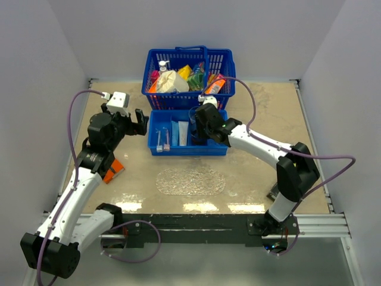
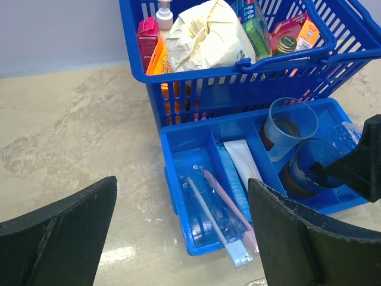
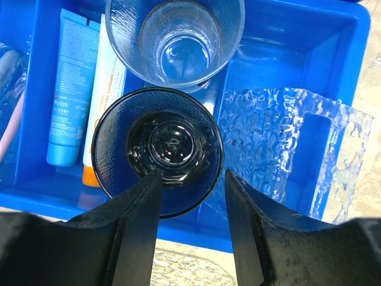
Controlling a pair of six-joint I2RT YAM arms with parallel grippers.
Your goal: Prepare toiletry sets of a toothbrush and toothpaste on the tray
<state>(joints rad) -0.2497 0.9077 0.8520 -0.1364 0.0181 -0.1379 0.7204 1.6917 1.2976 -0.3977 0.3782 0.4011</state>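
Two wrapped toothbrushes [image 2: 215, 210] lie in the left compartment of the blue divided bin [image 1: 156, 119], one white and one pink. A pale blue toothpaste tube [image 3: 70, 89] and a white one [image 3: 105, 89] lie in the middle compartment. A dark smoky cup [image 3: 119, 143] and a clear cup [image 3: 175, 42] stand in the right part. The clear oval tray [image 1: 190, 180] lies bare in front of the bin. My left gripper [image 2: 181, 238] is open and empty, above the table left of the bin. My right gripper [image 3: 190, 179] is open, its jaws straddling the dark cup's near wall.
A blue handled basket [image 1: 226, 59] full of packets and a pump bottle [image 2: 164, 13] stands right behind the bin. A bumpy clear plastic sheet [image 3: 286, 143] lies in the bin's right compartment. An orange item [image 1: 113, 170] lies on the table under my left arm.
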